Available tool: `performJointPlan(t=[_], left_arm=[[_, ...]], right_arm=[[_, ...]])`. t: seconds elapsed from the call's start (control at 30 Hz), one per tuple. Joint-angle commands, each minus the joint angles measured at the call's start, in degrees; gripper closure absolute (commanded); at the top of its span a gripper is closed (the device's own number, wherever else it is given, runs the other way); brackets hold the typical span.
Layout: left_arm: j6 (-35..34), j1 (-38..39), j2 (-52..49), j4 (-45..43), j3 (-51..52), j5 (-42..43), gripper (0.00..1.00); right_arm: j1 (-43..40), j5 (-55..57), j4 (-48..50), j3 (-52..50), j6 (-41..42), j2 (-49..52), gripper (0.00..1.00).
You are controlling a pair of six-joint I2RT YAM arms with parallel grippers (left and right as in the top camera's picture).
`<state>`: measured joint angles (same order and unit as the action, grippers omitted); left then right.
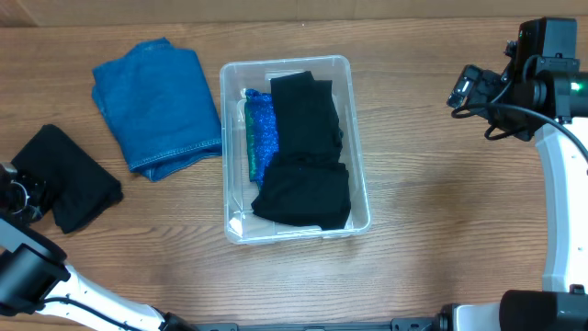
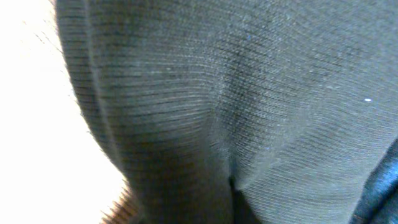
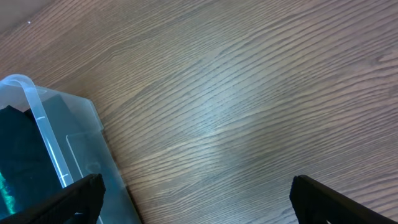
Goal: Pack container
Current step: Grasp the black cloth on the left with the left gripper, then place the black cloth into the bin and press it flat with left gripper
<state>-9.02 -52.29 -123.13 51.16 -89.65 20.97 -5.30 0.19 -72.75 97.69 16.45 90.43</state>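
One black knit garment (image 1: 69,176) sits against the left gripper (image 1: 26,195), jaws closing; pinch all layers between them, clear the container (image 1: 285,62) rim; right gripper (image 3: 196,190) jaws spread.

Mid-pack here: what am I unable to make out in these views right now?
Left gripper: overhead, cut off at the left edge; in its wrist view dark fabric fills the frame.
Container floor: overhead, covered by black garments.
Blue-green item: overhead, mostly under those garments; unidentifiable.
Container in right wrist view: only one corner, cut by the left edge.
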Motion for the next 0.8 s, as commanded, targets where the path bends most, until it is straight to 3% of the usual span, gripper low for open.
performJointPlan(t=[0.0,0.2,0.33,0.43,0.53,0.63,0.77], left_arm=[[0.0,-0.17,-2.54,2.62,0.59,9.25,0.96],[4.55,1.46,6.43,7.67,0.57,32.17,0.96],[7.58,8.68,21.94,9.2,0.55,33.99,0.96],[9.49,18.71,33.18,7.3,0.55,33.07,0.96],[11.98,34.4,41.44,5.14,0.55,22.95,0.96],[16.68,52.98,42.75,4.52,0.55,12.81,0.96],[32.89,72.37,38.51,11.19,0.55,11.3,0.96]], right_arm=[[-0.24,-0.31,0.13,-0.24,-0.37,-0.61,0.0],[-0.24,-0.31,-0.02,-0.24,-1.53,-0.61,0.0],[-0.24,-0.33,-0.17,-0.24,-1.64,-0.61,0.0],[-0.24,-0.33,-0.13,-0.24,-1.64,-0.61,0.0],[-0.24,-0.33,-0.15,-0.24,-1.64,-0.61,0.0],[-0.24,-0.33,-0.2,-0.24,-1.64,-0.61,0.0],[-0.24,-0.33,-0.26,-0.24,-1.66,-0.61,0.0]])
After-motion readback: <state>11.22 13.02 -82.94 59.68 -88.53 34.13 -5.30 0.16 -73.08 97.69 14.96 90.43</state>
